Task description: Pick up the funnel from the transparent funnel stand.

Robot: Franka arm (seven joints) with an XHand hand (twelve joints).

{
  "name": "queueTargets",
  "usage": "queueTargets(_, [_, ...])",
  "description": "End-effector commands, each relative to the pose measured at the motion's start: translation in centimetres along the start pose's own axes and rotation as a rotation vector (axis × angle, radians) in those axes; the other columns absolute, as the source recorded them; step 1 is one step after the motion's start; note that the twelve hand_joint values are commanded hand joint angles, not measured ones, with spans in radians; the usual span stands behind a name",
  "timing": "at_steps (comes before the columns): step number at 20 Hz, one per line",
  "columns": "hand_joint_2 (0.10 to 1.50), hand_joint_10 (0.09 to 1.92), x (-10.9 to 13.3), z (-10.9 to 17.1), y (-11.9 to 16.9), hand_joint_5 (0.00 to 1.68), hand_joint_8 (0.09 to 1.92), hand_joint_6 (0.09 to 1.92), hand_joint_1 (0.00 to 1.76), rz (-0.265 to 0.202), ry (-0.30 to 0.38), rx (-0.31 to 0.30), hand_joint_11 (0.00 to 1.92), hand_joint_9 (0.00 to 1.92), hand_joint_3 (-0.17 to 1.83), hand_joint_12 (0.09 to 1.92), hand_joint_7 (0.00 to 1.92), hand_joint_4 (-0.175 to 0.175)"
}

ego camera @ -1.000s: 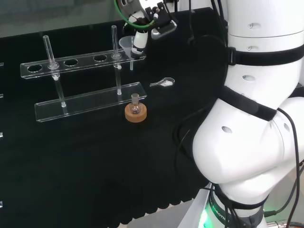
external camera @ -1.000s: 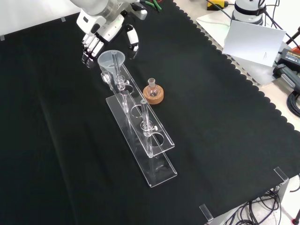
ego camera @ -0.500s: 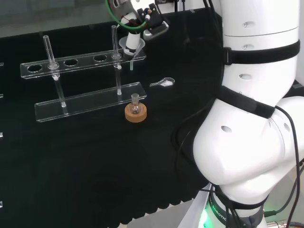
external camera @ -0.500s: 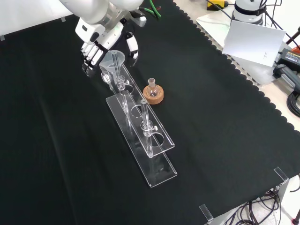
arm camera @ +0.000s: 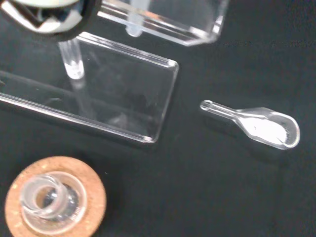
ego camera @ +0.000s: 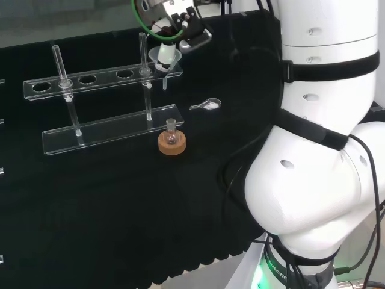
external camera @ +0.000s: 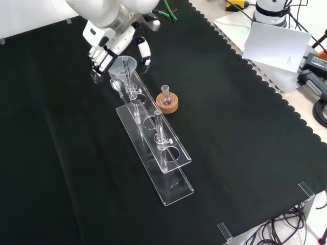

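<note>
The clear funnel (ego camera: pixel 166 55) (external camera: pixel 124 65) sits in the end hole of the transparent funnel stand (ego camera: pixel 90 79) (external camera: pixel 156 135), the end nearest the arm. The hand (ego camera: pixel 170 13) (external camera: pixel 109 37) hangs over it. In the front view its fingers (external camera: pixel 98 57) reach down on the left of the funnel's bowl and the thumb (external camera: pixel 145 51) on the right, barely bent. I cannot tell whether they touch the bowl. In the wrist view the stand's base plate (arm camera: pixel 106 101) lies below a blurred part of the hand (arm camera: pixel 44 15).
A small glass flask on a cork ring (ego camera: pixel 171 142) (external camera: pixel 167 103) (arm camera: pixel 52 207) stands beside the stand's base. A clear plastic scoop (ego camera: pixel 206 105) (arm camera: pixel 256 126) lies on the cloth near it. Two glass rods (ego camera: pixel 58 63) (external camera: pixel 159 130) rise from the stand's shelf.
The hand came down and leftward in the head view, closing in round the funnel's bowl. The stand has slid slightly left in that view.
</note>
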State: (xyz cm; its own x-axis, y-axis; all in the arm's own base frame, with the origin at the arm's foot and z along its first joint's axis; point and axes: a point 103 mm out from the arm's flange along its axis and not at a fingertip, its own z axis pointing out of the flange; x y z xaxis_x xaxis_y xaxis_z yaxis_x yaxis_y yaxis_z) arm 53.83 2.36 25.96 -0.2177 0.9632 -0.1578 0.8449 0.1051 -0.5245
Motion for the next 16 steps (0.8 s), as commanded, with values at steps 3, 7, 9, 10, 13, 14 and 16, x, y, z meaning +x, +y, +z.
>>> queueTargets(3, [0.51, 0.86, -1.54, 0.11, -0.35, 0.11, 0.51, 0.09, 0.80, 0.001, 0.011, -0.018, 0.07, 0.12, 0.68, 1.60, 0.00, 0.012])
queueTargets(7, [0.51, 0.86, -1.57, 0.23, -0.25, 0.12, 0.53, 0.09, 0.80, -0.003, 0.013, -0.012, 0.07, 0.14, 0.67, 1.60, 0.00, 0.012])
queueTargets(9, [0.51, 0.86, -1.54, 0.29, -0.19, 0.12, 0.54, 0.09, 0.80, -0.005, 0.014, -0.009, 0.07, 0.15, 0.67, 1.60, 0.00, 0.012])
queueTargets(10, [0.51, 0.86, -1.50, 0.36, -0.13, 0.12, 0.54, 0.09, 0.79, -0.009, 0.016, -0.008, 0.07, 0.15, 0.67, 1.60, 0.00, 0.012])
queueTargets(13, [0.51, 0.85, -1.18, 0.54, 0.00, 0.12, 0.55, 0.09, 0.79, -0.019, 0.016, -0.010, 0.07, 0.17, 0.67, 1.60, 0.00, 0.011])
queueTargets(14, [0.52, 0.85, -1.12, 0.56, 0.01, 0.12, 0.55, 0.09, 0.79, -0.020, 0.017, -0.014, 0.07, 0.17, 0.67, 1.60, 0.00, 0.011])
queueTargets(16, [0.52, 0.79, -0.95, 0.46, -0.11, 0.14, 0.58, 0.09, 0.79, -0.021, 0.016, -0.028, 0.08, 0.26, 0.67, 1.59, 0.01, 0.008])
